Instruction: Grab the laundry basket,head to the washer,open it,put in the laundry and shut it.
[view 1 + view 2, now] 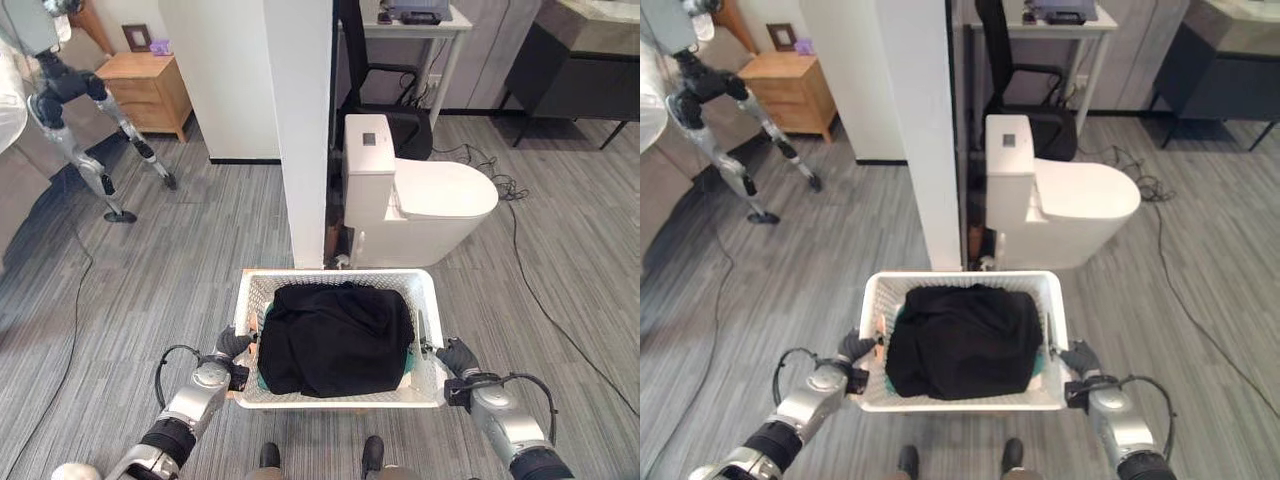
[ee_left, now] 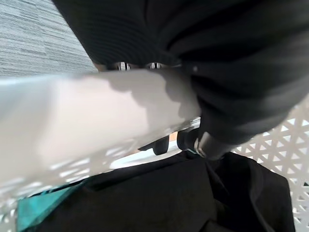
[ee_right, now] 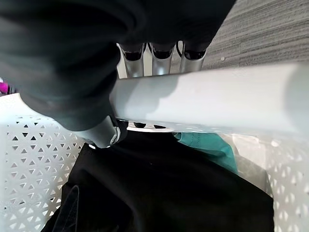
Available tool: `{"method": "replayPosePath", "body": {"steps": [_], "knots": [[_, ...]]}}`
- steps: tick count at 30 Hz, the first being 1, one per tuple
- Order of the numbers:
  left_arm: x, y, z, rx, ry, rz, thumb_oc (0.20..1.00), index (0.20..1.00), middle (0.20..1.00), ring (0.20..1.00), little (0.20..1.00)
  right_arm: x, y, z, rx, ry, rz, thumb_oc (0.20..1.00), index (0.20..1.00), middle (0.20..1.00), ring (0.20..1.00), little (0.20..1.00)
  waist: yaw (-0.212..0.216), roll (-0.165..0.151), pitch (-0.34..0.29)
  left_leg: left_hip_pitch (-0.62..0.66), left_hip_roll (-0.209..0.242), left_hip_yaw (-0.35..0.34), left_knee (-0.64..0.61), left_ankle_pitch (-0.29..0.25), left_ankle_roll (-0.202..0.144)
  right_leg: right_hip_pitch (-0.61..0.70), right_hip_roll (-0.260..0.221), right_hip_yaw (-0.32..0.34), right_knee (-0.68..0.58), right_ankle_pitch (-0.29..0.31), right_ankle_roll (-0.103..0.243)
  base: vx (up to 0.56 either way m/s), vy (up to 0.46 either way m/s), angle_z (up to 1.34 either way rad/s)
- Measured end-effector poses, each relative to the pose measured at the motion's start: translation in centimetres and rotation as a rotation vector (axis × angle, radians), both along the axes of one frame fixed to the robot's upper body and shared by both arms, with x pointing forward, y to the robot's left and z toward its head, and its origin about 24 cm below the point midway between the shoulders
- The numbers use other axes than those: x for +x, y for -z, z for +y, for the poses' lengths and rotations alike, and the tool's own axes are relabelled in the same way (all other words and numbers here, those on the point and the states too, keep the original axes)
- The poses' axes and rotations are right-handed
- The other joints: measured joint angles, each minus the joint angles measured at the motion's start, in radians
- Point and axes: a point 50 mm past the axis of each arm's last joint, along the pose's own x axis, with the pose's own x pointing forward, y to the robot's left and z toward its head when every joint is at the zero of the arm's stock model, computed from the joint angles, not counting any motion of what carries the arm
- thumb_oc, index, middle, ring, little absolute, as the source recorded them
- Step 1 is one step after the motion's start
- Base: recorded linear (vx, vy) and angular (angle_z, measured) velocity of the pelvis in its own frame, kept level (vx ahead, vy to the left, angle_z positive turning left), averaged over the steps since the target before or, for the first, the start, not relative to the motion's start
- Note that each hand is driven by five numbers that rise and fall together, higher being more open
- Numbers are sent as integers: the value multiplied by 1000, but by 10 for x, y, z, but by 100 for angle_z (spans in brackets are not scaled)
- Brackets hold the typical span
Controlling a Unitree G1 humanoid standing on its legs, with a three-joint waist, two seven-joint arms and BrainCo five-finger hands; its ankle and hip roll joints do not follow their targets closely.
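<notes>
Grey plank floor (image 1: 200,260), white toilet (image 1: 420,205) beyond a white pillar (image 1: 300,130). I hold the white basket (image 1: 340,283) off the floor between both hands. Black laundry (image 1: 335,338) fills it over teal cloth (image 3: 203,143). Left hand (image 1: 232,346) curls round the left rim, right hand (image 1: 456,356) round the right rim.

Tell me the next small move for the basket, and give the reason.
Probably turn away from the white toilet and carry on searching. Both the left robot hand and the right robot hand already grip the rim of the white plastic lattice laundry basket, loaded with black clothing, and I can't spot a washer ahead.
</notes>
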Motion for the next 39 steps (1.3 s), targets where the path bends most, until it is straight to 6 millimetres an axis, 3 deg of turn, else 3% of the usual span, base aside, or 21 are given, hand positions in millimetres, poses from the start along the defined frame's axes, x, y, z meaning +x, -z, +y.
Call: {"method": "replayPosePath", "body": {"steps": [1, 4, 9, 11, 12, 13, 17, 19, 20, 21, 22, 24, 26, 30, 32, 33, 34, 35, 37, 39], "knots": [[-2, 2, 1, 3, -3, 8, 200, 200, 200, 200, 200, 5, 0, 0, 1, -4, 5, 200, 200, 200, 200, 200, 18, -9, 6, 2, -54, -103, 32, -45, 23, -19, -15, 51, 0, 18, 0, -55, 171, -77], [-3, 4, 2, 13, 7, 20, 200, 200, 200, 200, 200, 4, 4, 1, 9, 2, 19, 200, 200, 200, 200, 200, -4, -31, 27, -16, -103, -80, 70, -58, 44, -37, -53, 85, 2, 43, 20, -78, 221, -39], [-2, 4, 7, 41, 30, 25, 200, 200, 200, 200, 200, 0, 11, 6, 36, 19, 45, 200, 200, 200, 200, 200, -14, -68, 51, -80, -187, 21, 194, -118, 135, -115, -124, 201, 39, 62, 26, -39, 300, -52], [-2, 3, 10, 73, 45, 23, 200, 200, 200, 200, 200, -4, 15, 9, 49, 21, 58, 200, 200, 200, 200, 200, -33, -69, 55, -105, -218, 73, 267, -153, 177, -135, -155, 242, 54, -3, 22, -58, 256, -57], [0, 1, 11, 76, 49, 16, 200, 200, 200, 200, 200, -6, 16, 10, 51, 20, 62, 200, 200, 200, 200, 200, -32, -66, 55, -118, -214, 94, 281, -157, 188, -144, -166, 241, 60, -54, 42, -58, 249, -49], [2, 0, 12, 82, 50, 11, 200, 200, 200, 200, 200, -6, 17, 11, 59, 19, 62, 200, 200, 200, 200, 200, -26, -62, 57, -127, -207, 130, 283, -156, 210, -167, -173, 238, 86, -90, 51, -76, 201, -73], [3, -2, 16, 74, 44, 9, 200, 200, 200, 200, 200, -5, 17, 18, 79, 7, 62, 200, 200, 200, 200, 200, -1, -33, 76, -115, -205, 237, 230, -118, 252, -219, -206, 187, 182, -62, 106, -150, 163, -74], [2, -2, 20, 71, 30, 10, 200, 200, 200, 200, 200, -3, 17, 20, 85, 2, 61, 200, 200, 200, 200, 200, 31, -13, 88, -106, -188, 288, 211, -110, 267, -205, -241, 16, 214, -63, 112, -142, 143, -84], [2, -3, 19, 67, 30, 7, 200, 200, 200, 200, 200, -2, 16, 19, 81, -1, 60, 200, 200, 200, 200, 200, 49, 5, 99, -101, -177, 309, 194, -103, 281, -200, -245, -43, 291, -81, 128, -77, 68, -64], [4, -4, 18, 67, 34, 3, 200, 200, 200, 200, 200, -3, 16, 18, 78, 1, 64, 200, 200, 200, 200, 200, 44, 27, 110, -91, -170, 303, 165, -84, 272, -189, -238, -23, 401, -114, 132, -105, 58, -54], [3, -4, 22, 92, 38, 2, 200, 200, 200, 200, 200, -1, 15, 20, 86, -10, 64, 200, 200, 200, 200, 200, 53, 24, 110, -78, -167, 322, 105, -45, 275, -132, -210, -23, 452, -147, 153, -168, 41, -37], [1, -4, 25, 85, 20, 3, 200, 200, 200, 200, 200, 2, 14, 21, 88, -18, 58, 200, 200, 200, 200, 200, 91, 18, 108, -65, -158, 368, 58, -20, 269, -93, -201, -68, 485, -172, 157, -122, -6, -75], [-4, -2, 31, 83, -1, 9, 200, 200, 200, 200, 200, 7, 12, 26, 88, -43, 51, 200, 200, 200, 200, 200, 143, 3, 102, -63, -140, 430, 27, -14, 247, -22, -184, -122, 451, -190, 152, -95, -21, -110], [-9, 0, 37, 78, -26, 16, 200, 200, 200, 200, 200, 9, 15, 33, 94, -60, 66, 200, 200, 200, 200, 200, 173, -37, 87, -66, -95, 563, 23, 3, 221, 78, -162, -242, 330, -224, 125, -112, -64, -104], [-10, -1, 40, 84, -31, 15, 200, 200, 200, 200, 200, 9, 15, 35, 95, -63, 69, 200, 200, 200, 200, 200, 161, -68, 72, -78, -83, 580, 27, 21, 180, 83, -145, -265, 237, -241, 86, -53, -149, -66], [-13, 0, 43, 72, -51, 15, 200, 200, 200, 200, 200, 10, 15, 37, 95, -69, 69, 200, 200, 200, 200, 200, 166, -77, 70, -80, -62, 615, 41, 25, 109, 71, -151, -300, 228, -244, 52, -20, -111, -108], [-19, 3, 47, 69, -70, 27, 200, 200, 200, 200, 200, 11, 15, 40, 88, -91, 68, 200, 200, 200, 200, 200, 184, -84, 69, -83, -41, 607, 64, 8, 48, 70, -152, -313, 219, -225, 60, -32, -145, -117], [-22, 6, 48, 68, -71, 37, 200, 200, 200, 200, 200, 10, 16, 41, 82, -99, 72, 200, 200, 200, 200, 200, 185, -84, 66, -79, -36, 596, 61, 5, 54, 75, -149, -310, 209, -201, 77, -42, -87, -92], [-25, 9, 43, 56, -66, 49, 200, 200, 200, 200, 200, 2, 21, 37, 71, -92, 97, 200, 200, 200, 200, 200, 147, -79, 60, -78, -28, 527, 58, 15, 48, 82, -107, -301, 179, -182, 50, -67, -140, -36], [-31, 14, 44, 56, -69, 67, 200, 200, 200, 200, 200, 2, 21, 37, 69, -95, 94, 200, 200, 200, 200, 200, 136, -64, 51, -76, -7, 551, 52, 24, 45, 73, -82, -268, 152, -170, 37, -38, -122, -51]]}}
